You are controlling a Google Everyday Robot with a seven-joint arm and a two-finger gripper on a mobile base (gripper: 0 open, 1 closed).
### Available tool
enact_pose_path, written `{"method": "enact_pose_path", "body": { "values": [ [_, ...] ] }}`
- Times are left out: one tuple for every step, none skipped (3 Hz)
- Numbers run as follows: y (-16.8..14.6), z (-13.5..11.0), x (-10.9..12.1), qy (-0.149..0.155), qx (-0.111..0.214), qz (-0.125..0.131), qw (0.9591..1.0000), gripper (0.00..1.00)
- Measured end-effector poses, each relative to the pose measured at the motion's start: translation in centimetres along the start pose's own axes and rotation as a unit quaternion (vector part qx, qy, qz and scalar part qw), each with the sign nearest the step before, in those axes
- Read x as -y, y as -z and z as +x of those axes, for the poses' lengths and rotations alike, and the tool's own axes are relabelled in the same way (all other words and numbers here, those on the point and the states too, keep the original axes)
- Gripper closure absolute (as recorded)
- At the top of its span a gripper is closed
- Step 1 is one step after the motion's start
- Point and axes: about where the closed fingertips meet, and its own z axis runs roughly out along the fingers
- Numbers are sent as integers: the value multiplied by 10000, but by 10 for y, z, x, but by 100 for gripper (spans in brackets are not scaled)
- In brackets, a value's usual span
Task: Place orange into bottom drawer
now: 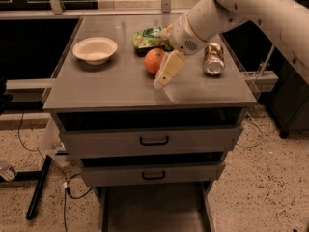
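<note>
The orange [153,59] sits on the grey cabinet top [116,88], near the middle. My gripper [163,79] hangs from the white arm [212,18], just right of and in front of the orange, partly covering its right side. The bottom drawer [152,211] is pulled out at the foot of the cabinet; its plain grey floor and thin side walls show.
A white bowl [95,50] stands at the back left of the top. A green snack bag [150,36] lies behind the orange. A shiny metal can [213,59] lies on its side to the right. Two shut drawer fronts [153,140] with black handles sit above the open drawer.
</note>
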Motion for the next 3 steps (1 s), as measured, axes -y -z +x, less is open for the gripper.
{"method": "enact_pose_path", "body": {
  "values": [
    [-12, -3, 8, -62, 147, -20, 9999, 0],
    [-24, -4, 15, -88, 194, -18, 9998, 0],
    [-32, 3, 30, -69, 103, 117, 9999, 0]
  ]
}}
